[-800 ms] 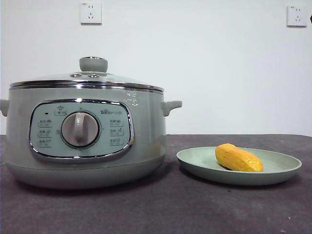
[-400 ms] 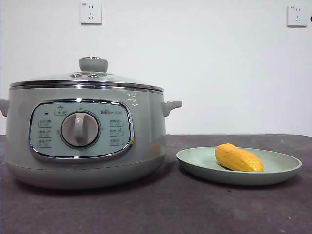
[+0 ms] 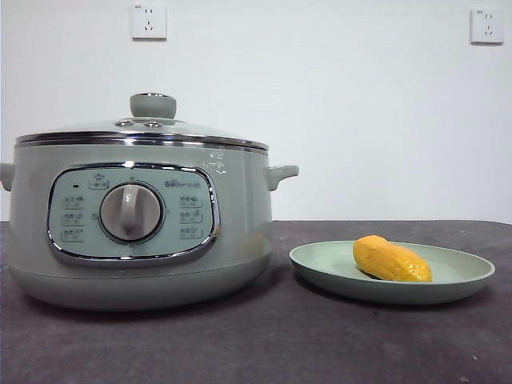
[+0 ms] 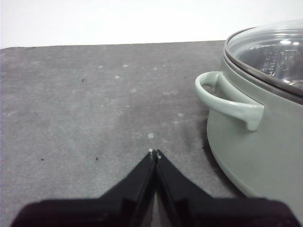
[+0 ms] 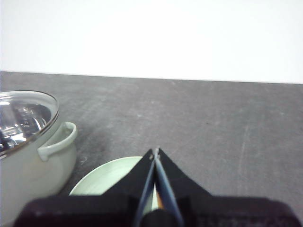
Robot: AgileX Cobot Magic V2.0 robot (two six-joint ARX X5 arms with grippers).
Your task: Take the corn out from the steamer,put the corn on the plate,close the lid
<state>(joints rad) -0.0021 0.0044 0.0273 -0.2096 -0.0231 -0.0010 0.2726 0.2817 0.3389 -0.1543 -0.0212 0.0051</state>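
Observation:
The sage-green steamer [image 3: 136, 224] stands at the left of the front view with the glass lid [image 3: 144, 132] seated on its chrome rim. To its right the yellow corn [image 3: 390, 259] lies on the pale green plate [image 3: 464, 280]. My left gripper [image 4: 155, 153] is shut and empty above the dark table, beside the steamer's side handle [image 4: 227, 99]. My right gripper [image 5: 155, 152] is shut and empty above the plate [image 5: 106, 179], with the steamer [image 5: 28, 146] to one side. Neither arm shows in the front view.
A dark grey table [image 3: 264, 344] carries everything, with a white wall behind bearing two sockets [image 3: 150, 22]. Bare tabletop [image 4: 85, 104] spreads beside the steamer in the left wrist view, and more of it [image 5: 213, 123] lies beyond the plate in the right wrist view.
A small dark tip at the top right edge of the front view has gone out of sight. The steamer, lid, corn and plate have not moved.

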